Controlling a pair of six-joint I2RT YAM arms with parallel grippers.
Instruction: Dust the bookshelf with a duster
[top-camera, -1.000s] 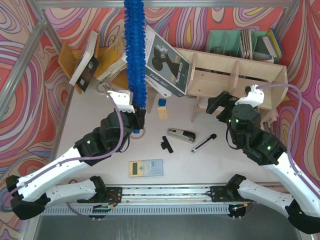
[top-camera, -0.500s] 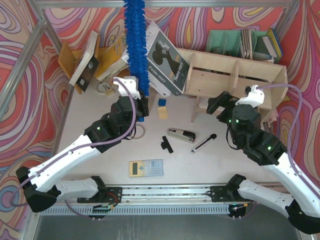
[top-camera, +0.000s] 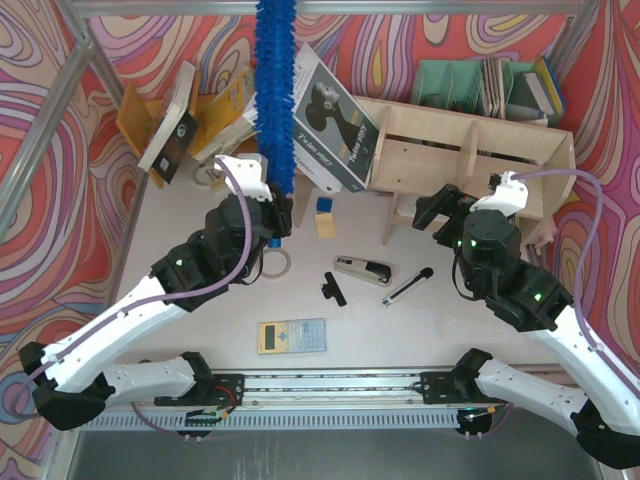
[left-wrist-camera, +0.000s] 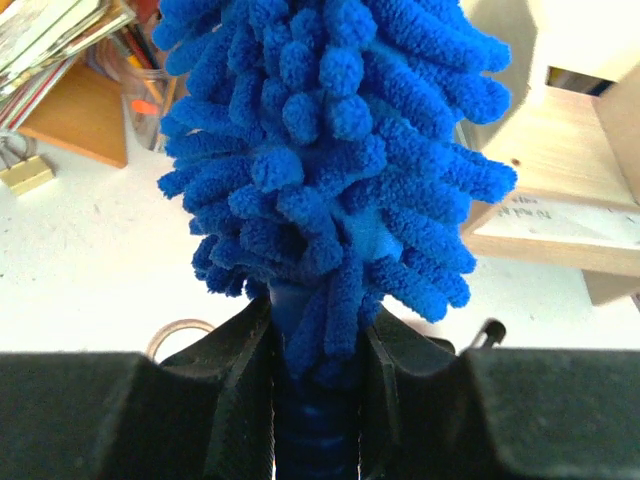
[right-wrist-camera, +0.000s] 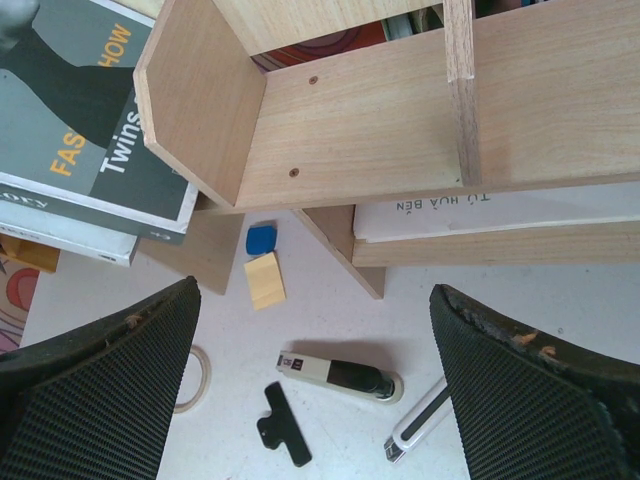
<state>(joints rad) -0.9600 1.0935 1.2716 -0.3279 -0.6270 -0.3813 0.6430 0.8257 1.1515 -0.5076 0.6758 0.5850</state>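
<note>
- Duster (top-camera: 273, 90) upright, handle clamped in left fingers (left-wrist-camera: 225, 360) — fluffy head raised clear of counter (top-camera: 400, 330) clutter, left of bookshelf (top-camera: 470, 150), not touching it.
- Right fingers (right-wrist-camera: 100, 390) spread wide, empty — hovering at bookshelf front, likely ready to steady it.

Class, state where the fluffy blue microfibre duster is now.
In the top view, the blue duster stands left of centre, handle clamped in the left gripper, beside the leaning grey book.
</note>
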